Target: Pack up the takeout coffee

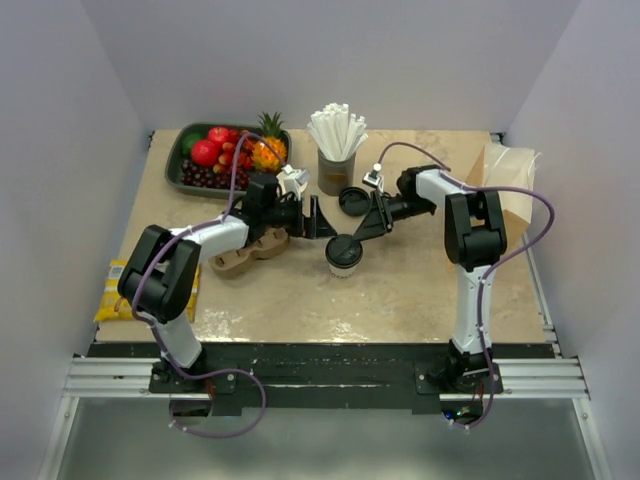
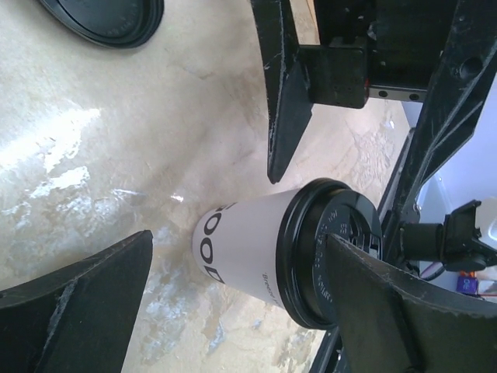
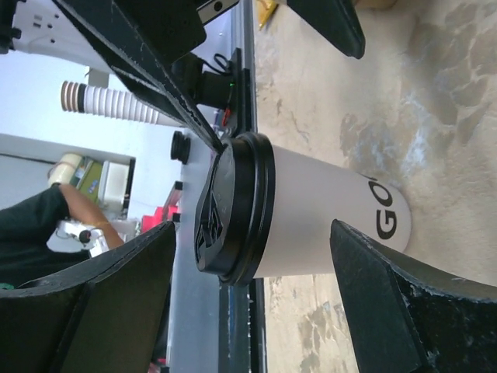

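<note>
The coffee [image 1: 343, 254] stands upright on the table [image 1: 420, 290], lid on, about midway between the left and right edges and a little nearer the near edge than the far one.

The left gripper [image 1: 322, 220] reaches in from the left. It is released, its jaws spread wide with nothing in them. It sits just beyond the cup toward the far edge, on the cup's left. In the left wrist view the cup lies ahead in the gap between the fingers [image 2: 78, 311]. One finger overlaps the lid's rim there; I cannot tell whether it touches.

The right gripper [image 1: 366, 218] reaches in from the right, facing the left one. It is also released, jaws apart and empty. It sits just beyond the cup on the right. In the right wrist view the cup stands ahead between its fingers [image 3: 404, 311], the right-hand one overlapping the cup's side.

A loose lid [image 1: 352, 200] lies flat just past the grippers, near the straw cup [image 1: 336, 168]. The carrier [image 1: 245, 255] sits left of the coffee, under the left arm. A fruit tray [image 1: 181, 160] fills the far left corner, a paper bag [image 1: 508, 185] stands at the right edge, and a yellow packet [image 1: 113, 293] lies at the left edge.
</note>
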`<state>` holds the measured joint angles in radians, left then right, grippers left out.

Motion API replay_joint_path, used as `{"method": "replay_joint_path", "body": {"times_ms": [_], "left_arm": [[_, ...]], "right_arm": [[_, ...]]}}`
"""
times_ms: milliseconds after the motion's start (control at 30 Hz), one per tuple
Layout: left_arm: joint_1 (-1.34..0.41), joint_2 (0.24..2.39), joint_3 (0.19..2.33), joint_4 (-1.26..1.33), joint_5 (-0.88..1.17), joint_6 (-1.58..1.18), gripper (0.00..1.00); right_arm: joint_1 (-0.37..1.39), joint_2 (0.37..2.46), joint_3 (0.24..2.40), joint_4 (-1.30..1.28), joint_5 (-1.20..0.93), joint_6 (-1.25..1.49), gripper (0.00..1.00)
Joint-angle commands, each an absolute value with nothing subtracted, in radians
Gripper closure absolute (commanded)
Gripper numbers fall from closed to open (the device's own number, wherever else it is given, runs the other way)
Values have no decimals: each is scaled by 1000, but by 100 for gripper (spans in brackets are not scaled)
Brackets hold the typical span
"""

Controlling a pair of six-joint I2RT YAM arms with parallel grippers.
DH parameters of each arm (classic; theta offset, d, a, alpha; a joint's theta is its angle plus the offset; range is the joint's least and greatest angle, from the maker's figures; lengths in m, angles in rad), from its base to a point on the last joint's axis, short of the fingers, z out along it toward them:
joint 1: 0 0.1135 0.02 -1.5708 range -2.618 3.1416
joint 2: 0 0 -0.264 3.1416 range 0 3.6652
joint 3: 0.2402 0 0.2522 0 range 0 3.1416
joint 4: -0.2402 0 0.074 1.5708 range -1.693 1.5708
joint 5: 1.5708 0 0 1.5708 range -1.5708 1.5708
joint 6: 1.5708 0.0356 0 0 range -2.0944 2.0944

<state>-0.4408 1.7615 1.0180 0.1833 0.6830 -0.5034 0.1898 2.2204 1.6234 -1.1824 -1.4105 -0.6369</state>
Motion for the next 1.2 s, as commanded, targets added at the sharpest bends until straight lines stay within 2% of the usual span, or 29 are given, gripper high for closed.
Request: {"method": "replay_joint_path", "body": {"times_ms": [0,400,467,500,733,767,800,867,900,967,1033,1167], "left_arm": [[-457,1724,994,230,753,-477,4],[-474,1710,937,227,689,-449,4],[-474,1712,939,233,687,-448,4],[-474,1712,942,235,687,-448,5],[-476,1703,1003,203,701,-405,4],[-477,1700,1008,193,701,-400,4],[-477,1697,1015,187,696,-396,4],[-479,1686,1023,155,692,-387,4],[-480,1680,1031,144,681,-374,4],[-482,1663,1042,112,672,-356,4],[-483,1651,1063,94,675,-333,4],[-488,1626,1072,89,716,-327,3]], "right_arm": [[202,2229,1614,-1451,-1486,-879,16],[213,2243,1598,-1454,-1466,-905,24],[215,2229,1614,-1453,-1471,-910,16],[213,2214,1626,-1453,-1471,-902,1],[215,2154,1802,-1437,-1433,-838,1],[213,2139,1810,-1395,-1384,-784,1],[213,2114,1803,-1183,-1335,-555,1],[212,1900,1587,-661,-1103,-55,1],[183,1822,1483,-297,-965,209,1],[179,1753,1460,-285,-878,227,1],[179,1740,1490,-307,-922,230,1],[186,1591,1278,-28,-905,322,1]]}}
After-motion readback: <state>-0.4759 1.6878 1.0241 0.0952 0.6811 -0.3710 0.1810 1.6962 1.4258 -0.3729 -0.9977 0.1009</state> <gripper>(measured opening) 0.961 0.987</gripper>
